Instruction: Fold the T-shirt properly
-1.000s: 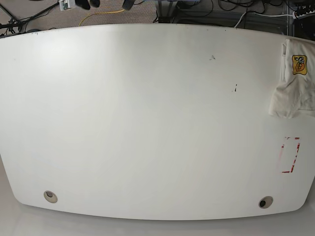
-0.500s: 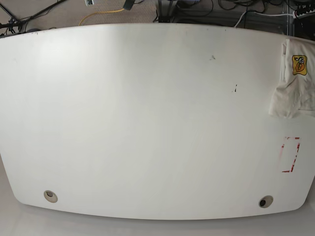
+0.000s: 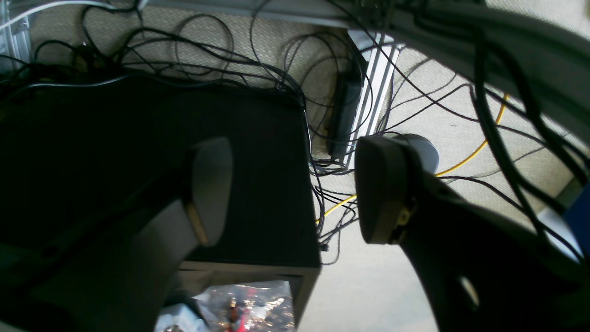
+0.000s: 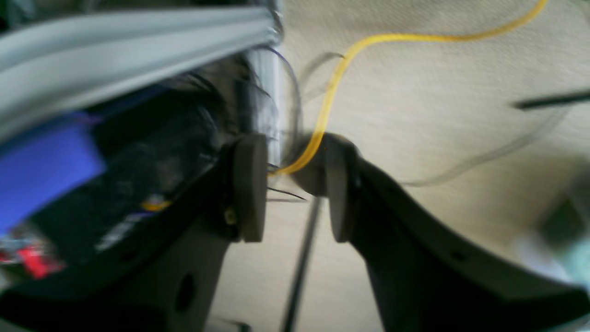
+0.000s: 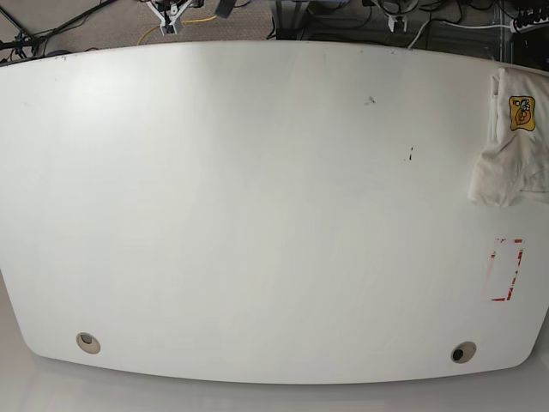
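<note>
The T-shirt [image 5: 513,159] lies bunched and cream-coloured at the right edge of the white table [image 5: 257,215], with its yellow-orange badge [image 5: 521,113] facing up. Neither gripper is near it; both hang beyond the table's far edge, over the floor. A small part of my right gripper [image 5: 169,15] shows at the top left of the base view, and a small part of my left gripper [image 5: 395,21] at the top middle. In the left wrist view my left gripper [image 3: 295,193] is partly open and empty. My right gripper [image 4: 295,189] is open by a narrow gap and holds nothing.
A red tape rectangle [image 5: 506,270] marks the table near the right edge, below the shirt. Two cable holes [image 5: 87,343] [image 5: 463,353] sit near the front edge. Below the wrists are a black box [image 3: 207,138], tangled black cables [image 3: 322,115] and a yellow cable [image 4: 332,92] on the carpet.
At the top of the base view, dark arm parts at the left withdrew, and pale gripper tips now show at the far edge. The T-shirt has not moved.
</note>
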Robot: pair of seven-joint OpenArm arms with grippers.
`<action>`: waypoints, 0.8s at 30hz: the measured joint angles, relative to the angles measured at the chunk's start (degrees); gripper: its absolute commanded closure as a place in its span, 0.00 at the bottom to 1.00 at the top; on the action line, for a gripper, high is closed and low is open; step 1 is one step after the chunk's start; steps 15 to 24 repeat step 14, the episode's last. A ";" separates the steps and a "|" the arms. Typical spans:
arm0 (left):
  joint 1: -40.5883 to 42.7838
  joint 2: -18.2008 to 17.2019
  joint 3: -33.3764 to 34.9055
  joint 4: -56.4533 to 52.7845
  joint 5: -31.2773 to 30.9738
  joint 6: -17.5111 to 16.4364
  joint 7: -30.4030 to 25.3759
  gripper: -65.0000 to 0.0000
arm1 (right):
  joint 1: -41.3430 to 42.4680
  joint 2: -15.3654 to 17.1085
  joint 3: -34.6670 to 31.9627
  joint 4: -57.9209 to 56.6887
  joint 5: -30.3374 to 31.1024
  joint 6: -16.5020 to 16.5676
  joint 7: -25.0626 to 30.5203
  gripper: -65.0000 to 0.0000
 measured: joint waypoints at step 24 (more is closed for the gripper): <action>-3.13 0.74 0.00 -0.07 0.02 -0.42 6.78 0.40 | 4.28 -1.31 0.02 -6.16 -6.29 -3.78 -0.07 0.68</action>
